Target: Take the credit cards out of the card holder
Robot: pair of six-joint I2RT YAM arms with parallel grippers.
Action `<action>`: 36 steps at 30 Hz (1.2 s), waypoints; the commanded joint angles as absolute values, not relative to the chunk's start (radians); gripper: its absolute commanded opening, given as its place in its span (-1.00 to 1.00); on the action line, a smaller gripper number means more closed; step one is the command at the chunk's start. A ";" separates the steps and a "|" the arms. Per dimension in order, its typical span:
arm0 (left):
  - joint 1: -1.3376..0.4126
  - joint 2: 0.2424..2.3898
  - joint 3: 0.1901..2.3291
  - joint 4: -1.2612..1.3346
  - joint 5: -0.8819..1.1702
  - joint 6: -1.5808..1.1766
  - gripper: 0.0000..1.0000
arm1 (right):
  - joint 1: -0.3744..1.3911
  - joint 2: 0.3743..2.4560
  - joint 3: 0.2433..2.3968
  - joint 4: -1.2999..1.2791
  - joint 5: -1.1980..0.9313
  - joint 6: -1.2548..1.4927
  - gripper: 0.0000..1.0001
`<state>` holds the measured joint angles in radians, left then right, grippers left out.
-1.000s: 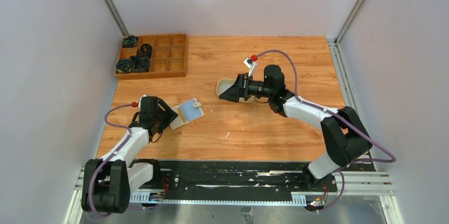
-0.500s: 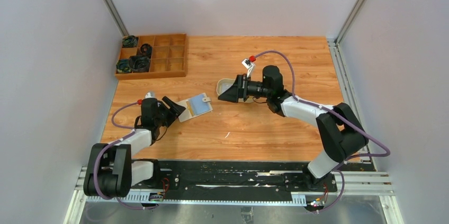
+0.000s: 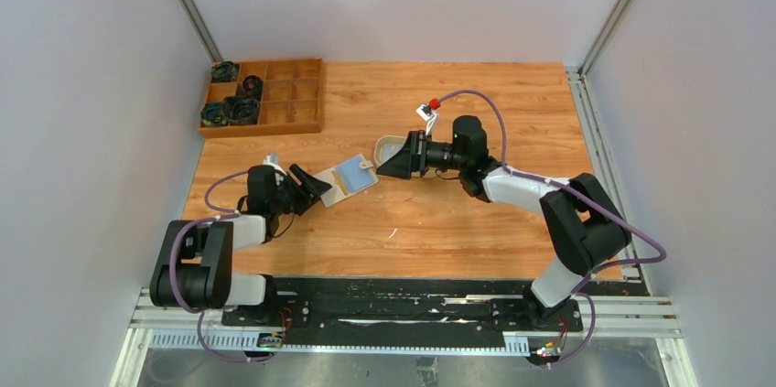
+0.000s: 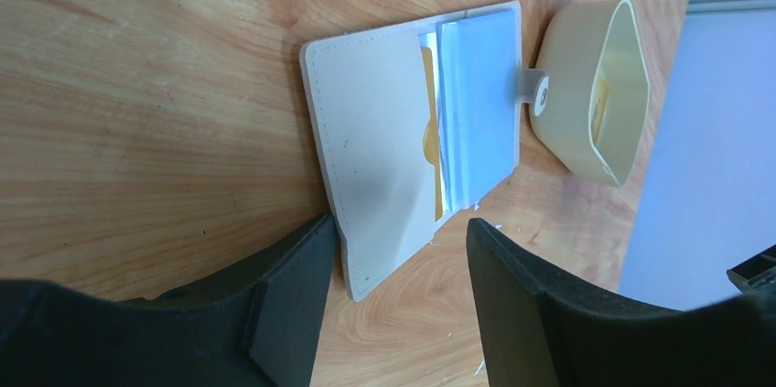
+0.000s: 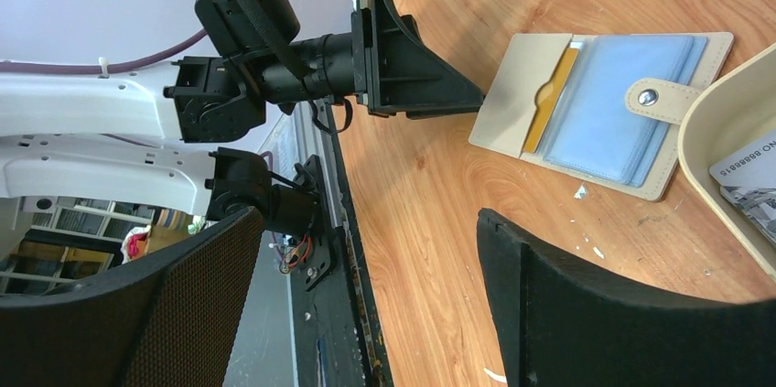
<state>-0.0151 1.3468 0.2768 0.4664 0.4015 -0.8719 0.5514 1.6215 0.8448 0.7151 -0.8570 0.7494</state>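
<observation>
Pale wood covers the desk (image 3: 439,222). From above, we see the beige card holder (image 3: 349,178) lying open and flat near the desk's middle, its light-blue inside facing up. The left claw (image 3: 316,188) lies low at its near-left corner. The right claw (image 3: 392,164) sits over the near end of an oval beige tray (image 3: 388,142), just right of the holder. A wooden compartment box (image 3: 274,99) stands at the far left. From this height we cannot judge either claw's opening.

The left wrist view fills that in. The left claw (image 4: 398,231) has its two black fingers spread apart, with the card holder's (image 4: 384,140) nearest corner lying between them, not clamped. A yellow card (image 4: 430,140) peeks from the cream pocket beside the blue sleeves. The snap tab (image 4: 535,94) reaches the tray (image 4: 586,145) wall.

The right wrist view shows the right claw (image 5: 371,222) wide apart and holding nothing. Only here do we see a whitish card (image 5: 746,172) with printed digits lying inside the tray (image 5: 705,140). The yellow card (image 5: 549,99) sits in the card holder (image 5: 595,103), and the left claw (image 5: 462,94) meets the holder's edge.
</observation>
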 commanded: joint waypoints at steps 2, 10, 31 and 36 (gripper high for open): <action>-0.011 1.381 0.252 0.585 0.399 -0.919 0.27 | 0.558 1.624 0.827 0.768 -0.883 0.761 0.81; -0.011 1.602 0.202 1.093 0.455 -1.128 0.18 | 0.557 1.637 0.818 0.802 -0.897 0.779 0.81; -0.011 1.566 0.261 0.946 0.438 -1.024 -1.00 | 0.559 1.665 0.842 0.769 -0.896 0.758 0.76; -0.019 1.366 0.386 0.707 0.477 -0.964 -1.00 | 0.563 1.652 0.900 0.707 -0.866 0.730 0.76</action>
